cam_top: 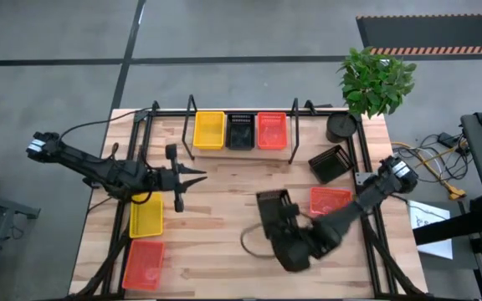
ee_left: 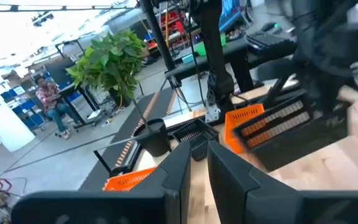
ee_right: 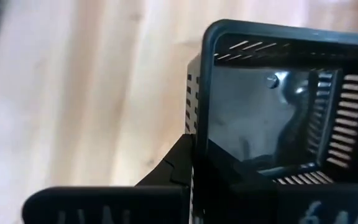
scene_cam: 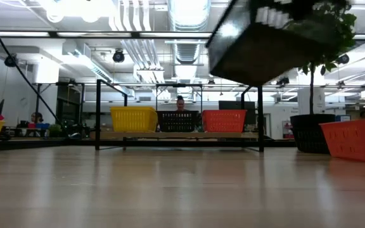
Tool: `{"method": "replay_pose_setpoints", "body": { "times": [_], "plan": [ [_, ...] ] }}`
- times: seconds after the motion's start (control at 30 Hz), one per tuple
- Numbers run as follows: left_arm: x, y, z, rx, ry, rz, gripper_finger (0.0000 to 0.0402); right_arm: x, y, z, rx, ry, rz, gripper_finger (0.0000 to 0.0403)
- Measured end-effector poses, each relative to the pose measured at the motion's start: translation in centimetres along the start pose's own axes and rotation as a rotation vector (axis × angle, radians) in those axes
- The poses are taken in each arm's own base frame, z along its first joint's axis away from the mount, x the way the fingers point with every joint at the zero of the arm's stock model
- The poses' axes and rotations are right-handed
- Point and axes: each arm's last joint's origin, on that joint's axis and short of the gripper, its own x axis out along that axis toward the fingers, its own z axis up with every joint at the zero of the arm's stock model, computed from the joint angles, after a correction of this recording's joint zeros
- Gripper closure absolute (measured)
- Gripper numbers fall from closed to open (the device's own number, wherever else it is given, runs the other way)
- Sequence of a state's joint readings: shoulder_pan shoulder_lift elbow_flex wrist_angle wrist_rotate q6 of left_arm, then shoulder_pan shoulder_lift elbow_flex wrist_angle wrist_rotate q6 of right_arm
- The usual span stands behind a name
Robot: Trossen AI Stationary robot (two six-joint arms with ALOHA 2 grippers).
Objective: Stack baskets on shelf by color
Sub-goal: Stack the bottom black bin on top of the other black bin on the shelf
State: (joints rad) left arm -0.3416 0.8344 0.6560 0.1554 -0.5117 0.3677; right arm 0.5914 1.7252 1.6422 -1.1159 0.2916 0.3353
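My right gripper (cam_top: 276,219) clamped on rim of black perforated plastic basket (cam_top: 273,206), basket lifted clear of light wood table (cam_top: 224,201), tilted. Orange plastic basket (cam_top: 330,201) just beside my forearm, another black basket (cam_top: 328,163) beyond it. My left gripper (cam_top: 192,176) hovers mid-table, fingers narrow, nothing between them. Black wire shelf (cam_top: 192,125) at far edge holds yellow (cam_top: 208,130), black (cam_top: 240,131), orange (cam_top: 271,130) baskets in row. Yellow basket (cam_top: 146,216) and orange basket (cam_top: 143,264) under my left arm.

The wood table (cam_top: 224,217) carries loose baskets at 8 and 3 o'clock (yellow, orange, black) and a shelf (cam_top: 241,150) at 12.
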Motion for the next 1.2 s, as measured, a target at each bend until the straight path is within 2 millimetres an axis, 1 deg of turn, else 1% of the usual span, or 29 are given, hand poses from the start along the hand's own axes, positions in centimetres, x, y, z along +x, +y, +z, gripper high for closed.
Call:
{"method": "replay_pose_setpoints", "body": {
  "times": [0.17, 0.3, 0.47, 0.63, 0.73, 0.83, 1.0, 1.1, 1.2],
  "plan": [
    [-0.5, 0.2, 0.0, -0.074, -0.014, 0.005, 0.0363, -0.1, -5.3, 2.1, 0.022, -0.017, -0.040, 0.0394],
    [-0.4, 0.0, -0.6, -0.113, 0.008, -0.004, 0.0363, -0.2, -9.9, 3.2, 0.066, -0.034, -0.079, 0.0394],
    [0.1, -0.5, -0.9, -0.109, 0.030, -0.016, 0.0363, 0.4, -15.3, 3.6, 0.104, -0.026, -0.177, 0.0394],
    [-0.1, -1.0, -0.9, -0.112, 0.027, -0.041, 0.0363, 1.3, -19.8, 3.6, 0.192, -0.008, -0.252, 0.0394],
    [-0.3, -1.0, -0.7, -0.117, 0.016, -0.048, 0.0363, 2.0, -21.7, 3.6, 0.192, 0.019, -0.269, 0.0394],
    [-0.4, -1.0, -0.6, -0.118, 0.011, -0.053, 0.0363, 2.8, -23.2, 3.9, 0.156, 0.038, -0.278, 0.0394],
    [-0.5, -1.0, -0.6, -0.108, 0.009, -0.053, 0.0363, 4.8, -25.2, 5.5, 0.098, 0.056, -0.283, 0.0394],
    [-0.5, -1.0, -0.6, -0.103, 0.008, -0.053, 0.0363, 5.4, -26.6, 6.6, 0.099, 0.040, -0.256, 0.0394],
    [-0.5, -1.0, -0.6, -0.103, 0.007, -0.052, 0.0363, 5.9, -28.2, 7.3, 0.114, 0.035, -0.229, 0.0394]
  ]
}}
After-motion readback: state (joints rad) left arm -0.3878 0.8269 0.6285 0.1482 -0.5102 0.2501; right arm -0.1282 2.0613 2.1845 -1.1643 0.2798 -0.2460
